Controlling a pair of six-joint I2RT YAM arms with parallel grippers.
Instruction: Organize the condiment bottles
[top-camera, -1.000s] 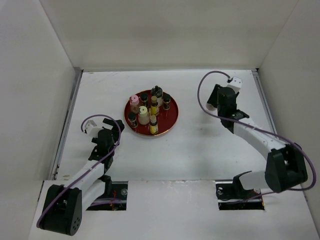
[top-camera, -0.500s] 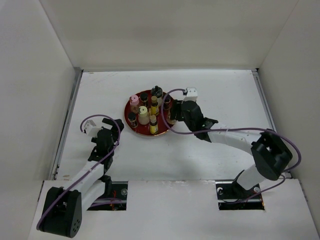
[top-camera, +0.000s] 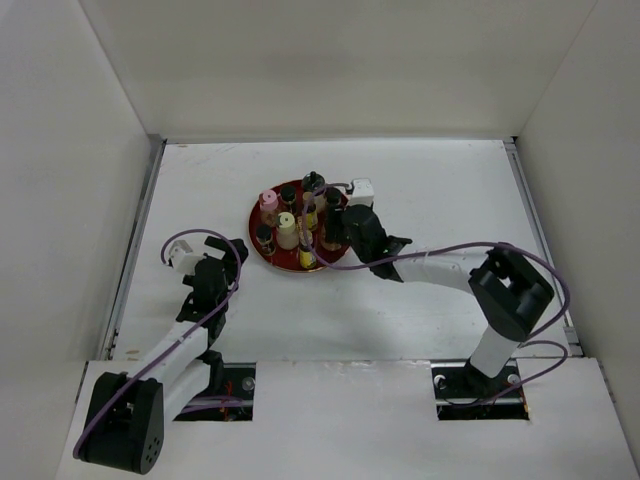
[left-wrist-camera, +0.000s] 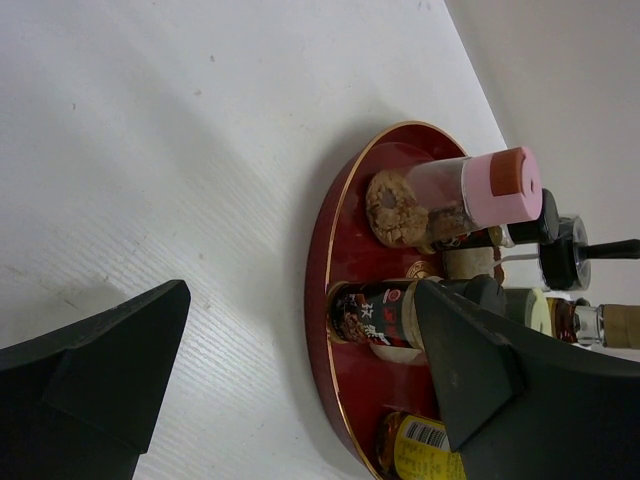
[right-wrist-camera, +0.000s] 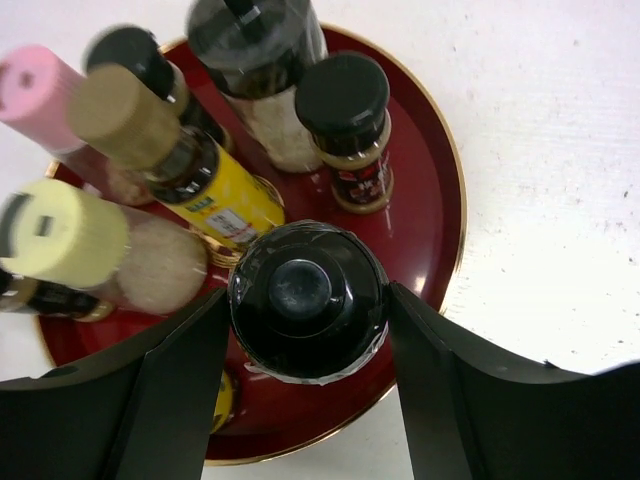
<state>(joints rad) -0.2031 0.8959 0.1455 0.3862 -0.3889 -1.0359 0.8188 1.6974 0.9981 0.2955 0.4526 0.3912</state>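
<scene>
Several small condiment bottles stand on the red round tray (top-camera: 256, 222). Among them are a pink-capped one (top-camera: 268, 200), a cream-capped one (top-camera: 287, 222) and several dark-capped ones. My right gripper (top-camera: 326, 232) hangs over the tray's near right part. In the right wrist view the right gripper (right-wrist-camera: 308, 295) has its fingers against both sides of a black-capped bottle (right-wrist-camera: 308, 300). Beside it stand a dark-capped jar (right-wrist-camera: 343, 95), a cork-capped amber bottle (right-wrist-camera: 150, 135), the cream cap (right-wrist-camera: 60, 235) and the pink cap (right-wrist-camera: 30, 85). My left gripper (top-camera: 232, 252) is open and empty, left of the tray.
In the left wrist view the left gripper (left-wrist-camera: 302, 295) faces the tray's rim (left-wrist-camera: 318, 250), with the pink-capped bottle (left-wrist-camera: 510, 185), a dark-labelled jar (left-wrist-camera: 375, 315) and a yellow-labelled jar (left-wrist-camera: 420, 445) behind it. White walls enclose the table on three sides.
My right arm has swung from the far right of the table over to the tray and its fingers now sit round the black-capped bottle. The left arm has barely moved.
</scene>
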